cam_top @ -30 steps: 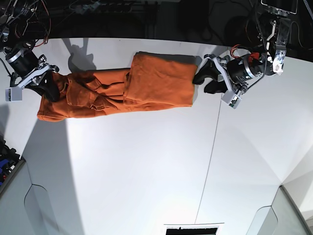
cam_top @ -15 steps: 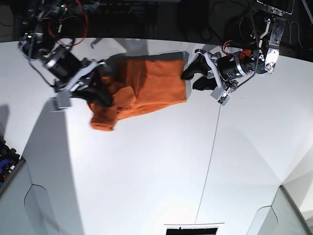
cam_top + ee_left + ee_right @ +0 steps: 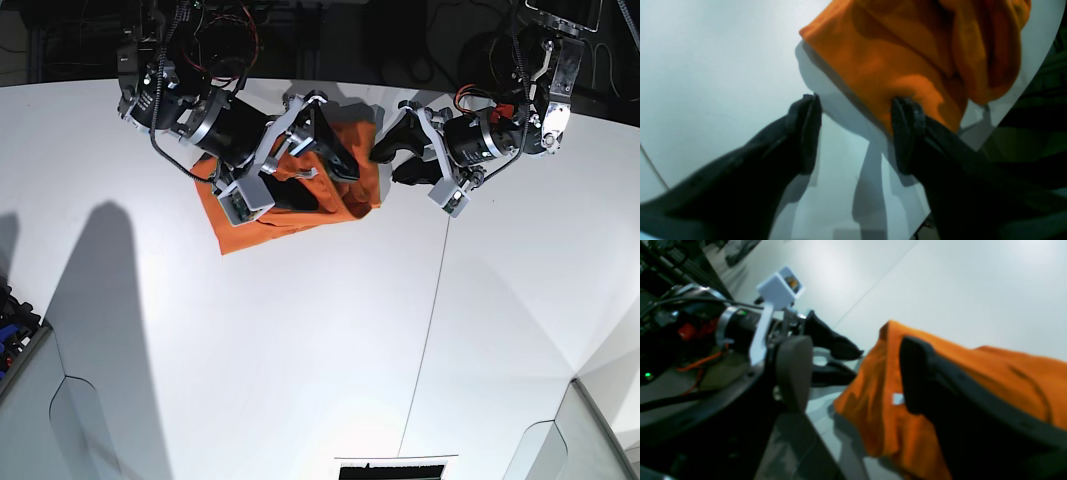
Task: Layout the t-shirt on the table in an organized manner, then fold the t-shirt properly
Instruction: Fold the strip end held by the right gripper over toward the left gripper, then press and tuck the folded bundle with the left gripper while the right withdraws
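I see the orange t-shirt (image 3: 262, 222) folded over into a compact, rumpled bundle near the far edge of the white desk (image 3: 300, 360), small white label (image 3: 897, 398) showing, a thin dark seam crossing the desk.

You are looking at a plain bright orange t-shirt (image 3: 300, 215) lying on a white table (image 3: 300, 350), between black pincers.
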Controlling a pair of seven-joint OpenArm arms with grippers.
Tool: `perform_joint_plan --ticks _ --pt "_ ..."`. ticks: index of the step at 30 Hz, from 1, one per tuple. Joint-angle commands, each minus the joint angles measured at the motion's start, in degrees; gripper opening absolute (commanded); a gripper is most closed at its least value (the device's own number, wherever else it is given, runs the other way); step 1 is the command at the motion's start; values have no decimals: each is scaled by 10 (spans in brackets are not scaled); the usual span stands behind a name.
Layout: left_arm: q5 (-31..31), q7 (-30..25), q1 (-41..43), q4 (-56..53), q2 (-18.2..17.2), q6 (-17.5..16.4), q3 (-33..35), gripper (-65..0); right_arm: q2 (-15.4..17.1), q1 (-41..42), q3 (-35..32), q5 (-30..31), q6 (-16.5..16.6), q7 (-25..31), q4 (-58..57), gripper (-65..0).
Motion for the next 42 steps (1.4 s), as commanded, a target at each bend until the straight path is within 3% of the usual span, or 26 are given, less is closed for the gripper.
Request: perform_joint_plan --ticks 1,4,6,8,10,11,16,19,21,28,36,42 --pt "19 35 3 -1 -7 5 -5 -283 -2 10 6 9 7 18 16 -249" --pt "-3 42 3 0 -12 5 -38 -284 -2 29 36 1 -6 28 17 -249" --pt "-16 53 4 10 -23 -3 -70 -333 -2 43 65 -18 -19 39 16 -272" --pt "-26 59 4 30 -43 -10 -98 -437 -2 59 97 -45 -51 40 16 -409" --pt "-42 61 5 54 -66 -10 -121 -514 -2 74 128 -71 -73 41 14 -622" --pt "-49 61 5 66 -79 -10 -128 -537 -1 81 143 -80 -74 41 11 -650" --pt "-84 72 7 123 -121 -13 -133 -582 0 121 179 -89 -71 55 -52 -650" --pt "-116 80 9 143 -119 -13 -127 -582 0 155 176 -89 -34 70 -134 -650" --pt "-119 80 8 146 -111 -13 -116 -582 0 182 172 -88 -12 78 -196 -650" --pt "-117 80 8 146 -68 -13 -40 -582 0 254 152 -89 -4 77 -345 -650" --pt "-88 71 8 136 -7 -13 26 -582 2 249 137 -89 -3 49 -355 -650" --pt "-38 39 -26 45 21 -13 65 -582 13 240 138 -78 -3 22 -354 -650"
